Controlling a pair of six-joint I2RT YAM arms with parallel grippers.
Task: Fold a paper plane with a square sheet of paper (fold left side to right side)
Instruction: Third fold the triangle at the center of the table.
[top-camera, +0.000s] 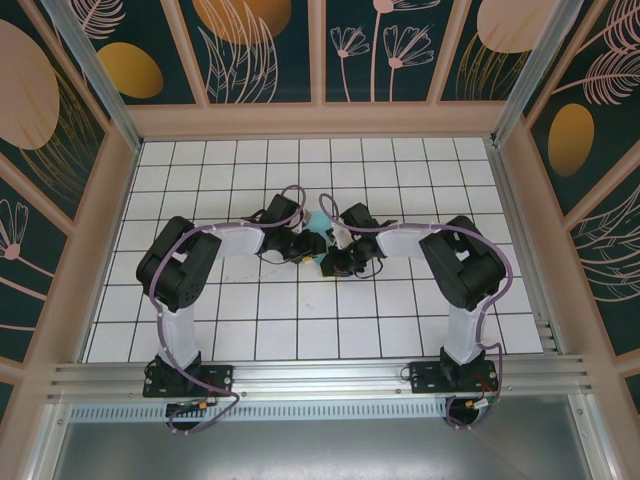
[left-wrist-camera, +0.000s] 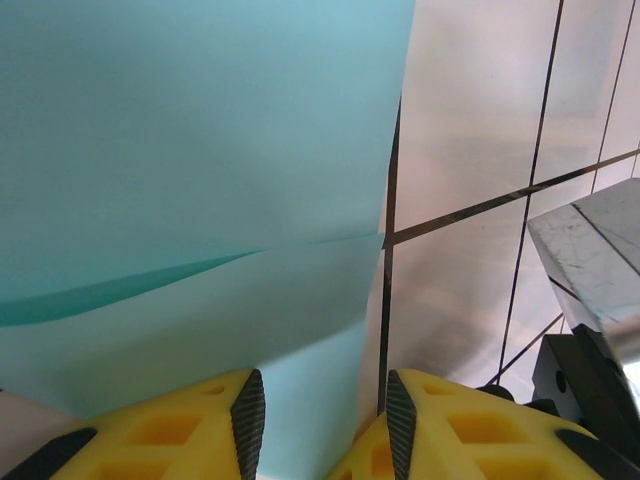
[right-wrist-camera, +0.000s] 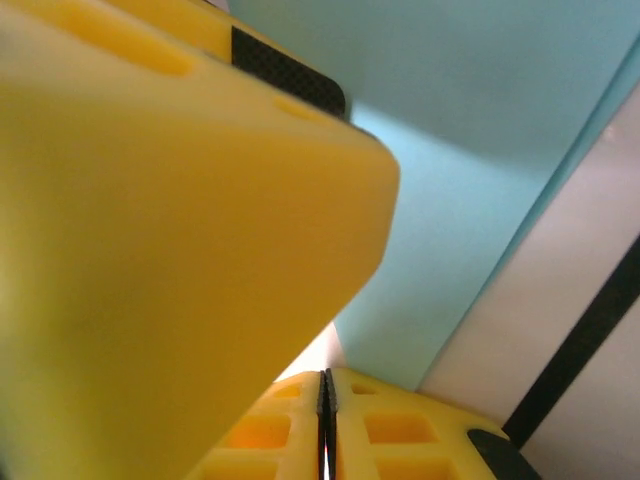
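Turquoise-blue paper sheet (top-camera: 318, 221) sits near the middle of the white grid table (top-camera: 200, 330), only a small patch of it showing from above between the two wrists that meet there.

Close over the table's middle, the left gripper (left-wrist-camera: 322, 395) has its yellow fingers spread with a clear gap, and the lower layer of the paper lies in that gap. The paper's right edge runs just beside a black grid line (left-wrist-camera: 388, 300) of the table. A dark fold opening tapers from the left toward that edge, where an upper layer lifts off the lower one.

The right gripper (right-wrist-camera: 326, 382) has its fingers pressed together, black pads meeting. I cannot tell whether any paper is caught between them. A yellow finger (right-wrist-camera: 180, 200) of the left gripper is very near it. The paper's straight edge slants down toward the closed fingers, with bare table surface beyond.

Away from the table's middle, rows of bare tiles lie toward the far wall, toward the arm bases and out to both sides.
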